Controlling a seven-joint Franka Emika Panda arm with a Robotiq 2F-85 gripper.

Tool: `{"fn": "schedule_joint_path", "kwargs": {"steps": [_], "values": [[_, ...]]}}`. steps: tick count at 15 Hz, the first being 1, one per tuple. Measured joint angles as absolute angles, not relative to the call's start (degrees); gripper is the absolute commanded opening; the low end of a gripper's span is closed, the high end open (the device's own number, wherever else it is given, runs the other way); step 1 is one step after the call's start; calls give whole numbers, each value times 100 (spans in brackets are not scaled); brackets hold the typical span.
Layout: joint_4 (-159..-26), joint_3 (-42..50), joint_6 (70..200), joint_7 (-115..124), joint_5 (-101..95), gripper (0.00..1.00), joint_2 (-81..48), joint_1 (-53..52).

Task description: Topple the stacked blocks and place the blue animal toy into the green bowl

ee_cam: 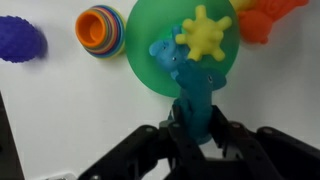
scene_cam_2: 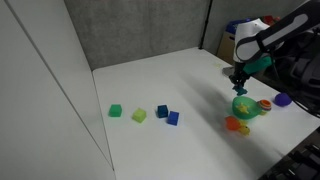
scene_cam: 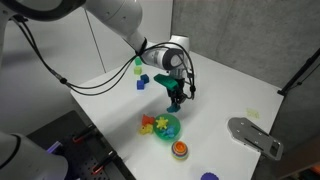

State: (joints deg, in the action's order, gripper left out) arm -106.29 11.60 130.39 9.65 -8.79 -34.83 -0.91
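My gripper [ee_cam: 196, 128] is shut on the blue animal toy [ee_cam: 190, 90], a teal lumpy figure. It holds the toy just above the near rim of the green bowl [ee_cam: 140, 55]. The bowl holds a yellow star-shaped toy [ee_cam: 205, 33]. Both exterior views show the gripper [scene_cam: 176, 100] [scene_cam_2: 240, 84] right over the bowl [scene_cam: 168, 131] [scene_cam_2: 246, 109]. The light green cube [scene_cam_2: 139, 115] and the blue cube [scene_cam_2: 173, 118] lie apart on the table, not stacked. They also show far off in an exterior view [scene_cam: 138, 68] [scene_cam: 143, 83].
A round orange object [ee_cam: 100, 30] [scene_cam: 180, 150] sits beside the bowl, and a purple knobbly ball [ee_cam: 20, 40] lies farther out. An orange-red toy [ee_cam: 265, 18] rests at the bowl's edge. A grey flat part [scene_cam: 255, 135] lies near the table edge. Two more cubes [scene_cam_2: 115, 111] [scene_cam_2: 162, 111] lie near the blocks.
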Motion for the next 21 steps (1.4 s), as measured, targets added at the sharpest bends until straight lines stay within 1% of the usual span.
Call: {"fn": "schedule_joint_path", "kwargs": {"steps": [2, 3, 4, 5, 6, 10, 11, 17, 21], "values": [[-10874, 1228, 13037, 965, -959, 10, -3381, -9], [-10986, 1255, 13037, 965, -987, 14, -3338, 22], [-11084, 1277, 13036, 965, -1005, 54, -3299, 47], [-11168, 1291, 13035, 965, -1008, 55, -3268, 74], [-11236, 1298, 13035, 965, -1009, 61, -3236, 101], [-11370, 1300, 13031, 965, -1009, 94, -3008, 172], [-11386, 1300, 13025, 965, -1009, 99, -2915, 173], [-11395, 1132, 12717, 921, -1009, 100, -2243, 169], [-11389, 847, 12231, 679, -920, 100, -1783, 168]]}}
